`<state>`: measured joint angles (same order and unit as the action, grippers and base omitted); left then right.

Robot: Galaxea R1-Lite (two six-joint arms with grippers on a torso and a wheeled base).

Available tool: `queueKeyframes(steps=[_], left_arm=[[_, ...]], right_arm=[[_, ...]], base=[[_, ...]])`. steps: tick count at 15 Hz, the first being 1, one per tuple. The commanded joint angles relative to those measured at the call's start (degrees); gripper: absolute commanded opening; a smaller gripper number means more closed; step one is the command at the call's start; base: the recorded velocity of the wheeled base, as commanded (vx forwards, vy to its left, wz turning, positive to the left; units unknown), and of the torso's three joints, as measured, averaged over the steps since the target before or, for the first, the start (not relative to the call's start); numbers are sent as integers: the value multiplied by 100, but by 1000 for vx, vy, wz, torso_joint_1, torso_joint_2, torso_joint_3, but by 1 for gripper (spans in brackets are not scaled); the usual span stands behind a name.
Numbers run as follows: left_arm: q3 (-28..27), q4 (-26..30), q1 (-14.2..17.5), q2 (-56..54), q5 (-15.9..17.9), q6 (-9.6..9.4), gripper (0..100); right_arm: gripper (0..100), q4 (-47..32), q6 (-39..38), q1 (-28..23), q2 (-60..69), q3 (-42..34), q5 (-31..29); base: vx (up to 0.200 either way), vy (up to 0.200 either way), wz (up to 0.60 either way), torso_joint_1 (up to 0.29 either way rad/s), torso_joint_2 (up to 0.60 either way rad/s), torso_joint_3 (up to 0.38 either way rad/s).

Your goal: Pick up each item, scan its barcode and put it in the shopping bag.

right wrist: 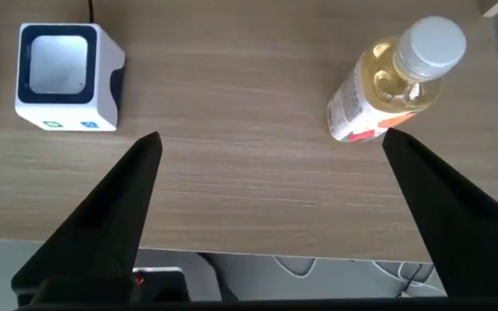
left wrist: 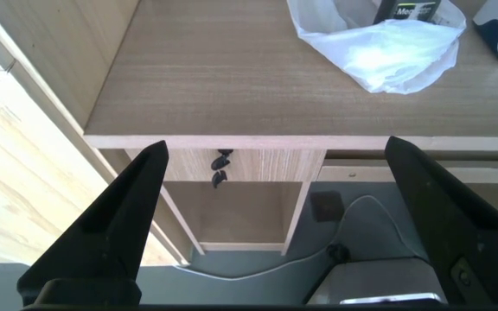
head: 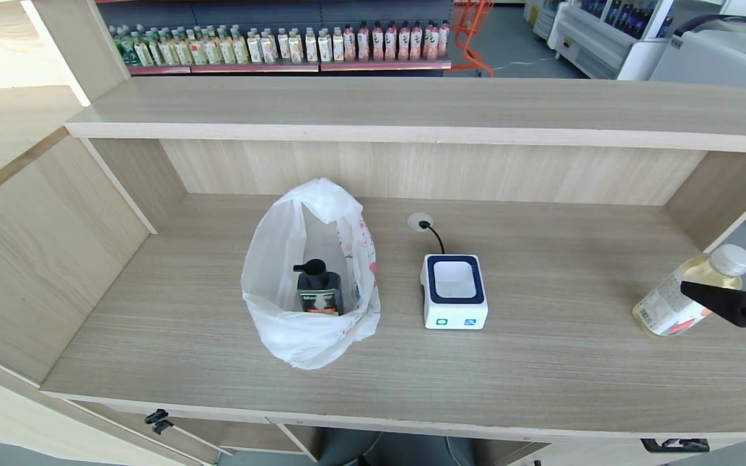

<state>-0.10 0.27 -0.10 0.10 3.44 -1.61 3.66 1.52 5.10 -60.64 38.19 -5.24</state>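
A white plastic shopping bag (head: 282, 285) stands open at the middle left of the wooden counter (head: 541, 369), with a black pump bottle (head: 318, 290) upright inside it. To its right sits the white and blue barcode scanner (head: 454, 291), window facing up. A clear bottle of yellow liquid (head: 687, 294) with a white cap stands at the far right. My right gripper (right wrist: 271, 216) is open near the counter's front edge, one of its fingers (head: 715, 299) just in front of that bottle (right wrist: 392, 86), not touching it. My left gripper (left wrist: 275, 225) hangs open in front of the counter's front edge, away from the bag (left wrist: 387, 52).
Wooden side walls and a raised back shelf (head: 412, 110) enclose the counter. The scanner's cable runs to a grommet (head: 419, 222) behind it. Bare wood lies between the scanner (right wrist: 63, 78) and the bottle. Under the front edge are drawer fronts with a black handle (left wrist: 222, 167).
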Motion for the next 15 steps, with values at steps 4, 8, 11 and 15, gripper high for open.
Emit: queueKeyframes(steps=[4,8,11,15], left_arm=[[1,0,1,-1,-1,3,100],[1,0,1,-1,-1,3,100],[1,0,1,-1,-1,3,100],[1,0,1,-1,-1,3,100]], right_arm=[[100,-164,-12,-132,439,109,-21],[100,-585,-21,-220,755,65,-21],[100,-638,-21,-351,781,57,-21],[100,-638,-161,-536,641,65,-12]], base=[[0,0,0,0,0,0],[-150,0,0,5,1,3],[-133,0,0,2,11,0],[0,-100,0,4,2,1]])
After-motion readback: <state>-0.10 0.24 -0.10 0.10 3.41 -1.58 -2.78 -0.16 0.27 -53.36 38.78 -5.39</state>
